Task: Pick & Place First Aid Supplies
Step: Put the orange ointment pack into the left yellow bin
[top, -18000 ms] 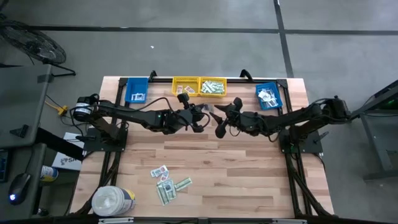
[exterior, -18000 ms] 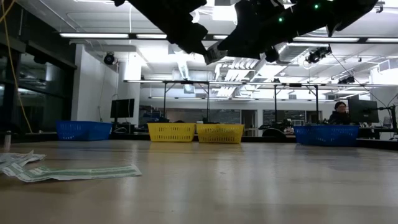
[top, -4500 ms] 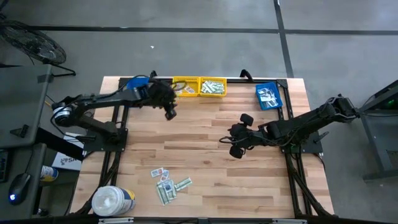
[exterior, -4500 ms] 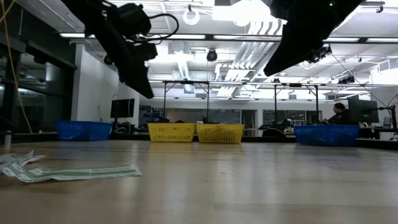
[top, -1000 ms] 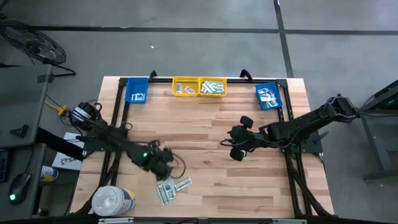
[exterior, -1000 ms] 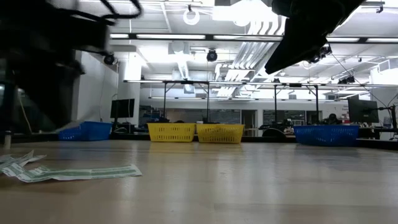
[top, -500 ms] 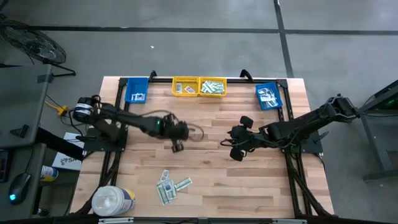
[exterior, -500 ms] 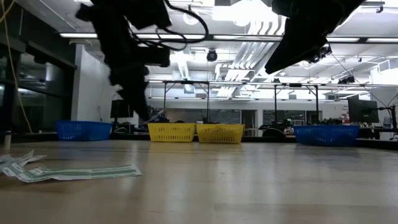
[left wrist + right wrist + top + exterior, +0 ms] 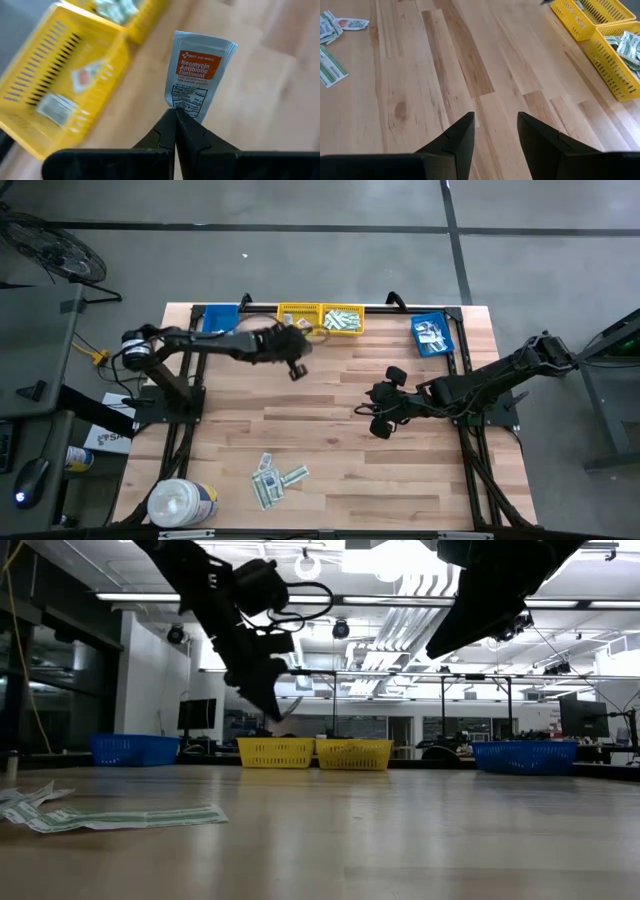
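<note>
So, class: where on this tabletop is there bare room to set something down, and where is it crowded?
Bare wood runs between the packet pile near the front edge and the bins along the back, and right of the pile. Crowded: the back edge, with the yellow bins, the blue bins and the left pincer holding an ointment packet.

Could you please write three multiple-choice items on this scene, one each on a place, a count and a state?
1. Where is the left hand?
A. over the packet pile
B. near the yellow bins
C. over the tub

2. How many yellow bins stand at the table's far edge?
A. one
B. two
C. four

3. What is the state of the left hand?
A. open, empty
B. shut on a packet
C. shut on a bin rim

Answers: 1 B, the high view shows it just before the yellow bins. 2 B, two stand side by side. 3 B, the left wrist view shows its fingers pinching an ointment packet.
</note>
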